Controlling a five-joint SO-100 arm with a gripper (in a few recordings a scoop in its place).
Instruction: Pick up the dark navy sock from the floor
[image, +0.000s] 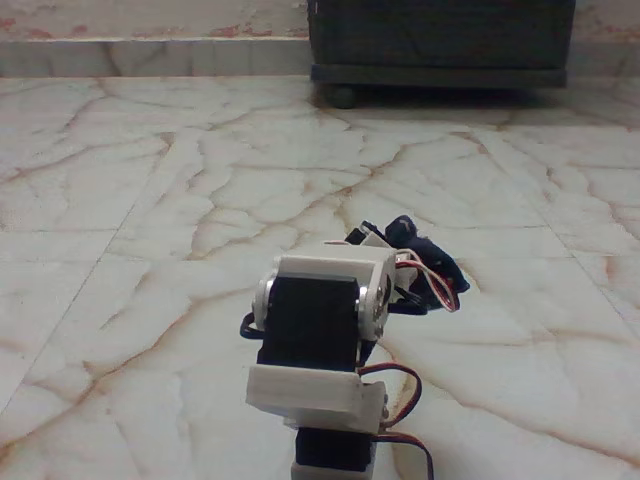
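My arm stands in the lower middle of the fixed view, its white brackets and black servos blocking much of what lies beyond. The gripper (392, 240) reaches forward and down to the right, just past the top bracket, and the arm hides most of it. A dark navy sock (437, 262) shows as a small dark lump right at the gripper's end, low over the floor (200, 180) of cream marble tiles with reddish veins. The sock is not between the fingers, but I cannot make out whether it is touching them, nor whether it rests on the tile.
A dark wooden cabinet (440, 40) on round feet stands at the back, right of centre. A pale step or skirting (150, 55) runs along the back left. Red and white wires (440, 290) loop beside the arm.
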